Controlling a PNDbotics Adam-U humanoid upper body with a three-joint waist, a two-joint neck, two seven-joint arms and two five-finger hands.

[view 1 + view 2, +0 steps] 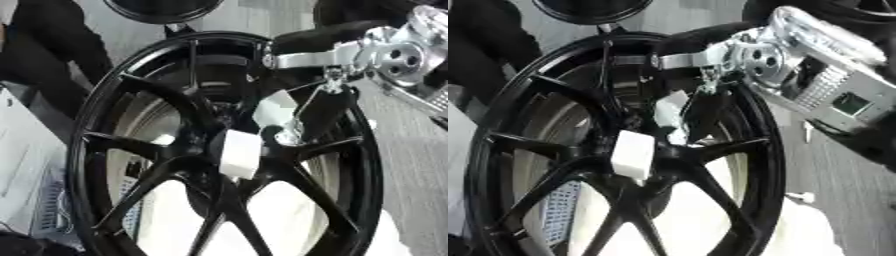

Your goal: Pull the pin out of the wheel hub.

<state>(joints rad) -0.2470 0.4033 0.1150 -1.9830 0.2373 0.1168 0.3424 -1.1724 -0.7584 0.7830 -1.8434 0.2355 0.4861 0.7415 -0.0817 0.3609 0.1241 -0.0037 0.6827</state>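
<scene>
Where the spokes meet near the centre of the view, a black wheel (219, 150) stands close to the camera, its rim filling most of the picture. At its hub (229, 165) a pale, block-shaped piece (241, 153) sits over the centre — whether this is the pin cannot be told. Just beyond it, the right hand (306, 117) reaches in from the upper right, dark fingers pointing down toward the hub beside a second pale piece (276, 112); the fingertips are hidden against the black spokes, so its grasp cannot be told. Farther back, the silver wrist joint (759, 57) and forearm (833, 90) run to the upper right. Beyond the wheel lies a grey floor (411, 165) — another dark round rim (162, 10) shows at the top edge.
</scene>
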